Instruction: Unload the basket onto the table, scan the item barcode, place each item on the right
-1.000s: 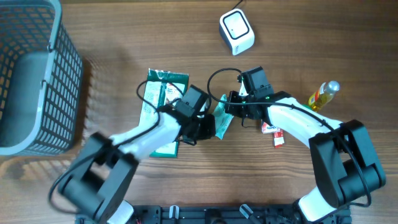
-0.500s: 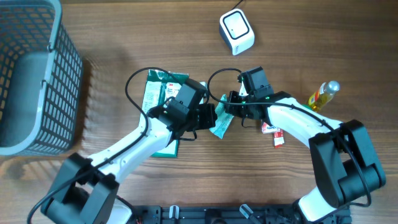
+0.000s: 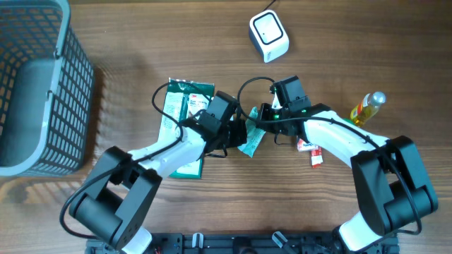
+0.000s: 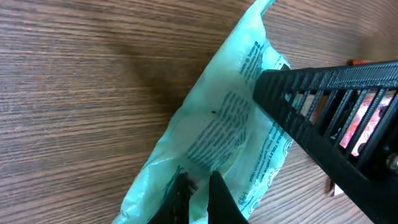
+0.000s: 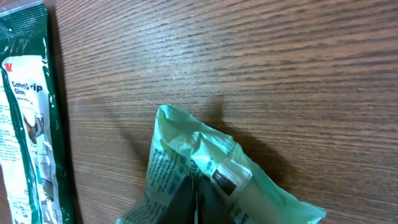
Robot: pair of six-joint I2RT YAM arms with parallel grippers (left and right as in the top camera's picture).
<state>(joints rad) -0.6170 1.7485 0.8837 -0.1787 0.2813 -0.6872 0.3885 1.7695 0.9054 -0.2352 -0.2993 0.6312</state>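
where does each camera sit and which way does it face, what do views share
overhead: above the table, looking straight down; left arm, right arm, basket, scanner.
left wrist: on the left arm, looking down along the left gripper, shut on the pale green pouch.
right wrist: on the right arm, looking down past the right gripper, pinching the pouch's other end; dark green packet beside.
shared: all three show the pouch.

A crinkled mint-green plastic pouch (image 3: pixel 251 140) with dark print lies slanted, pinched at both ends, mid-table (image 3: pixel 141 56), well apart from the white rounded-square scanner (image 3: pixel 268 35) near the far edge.
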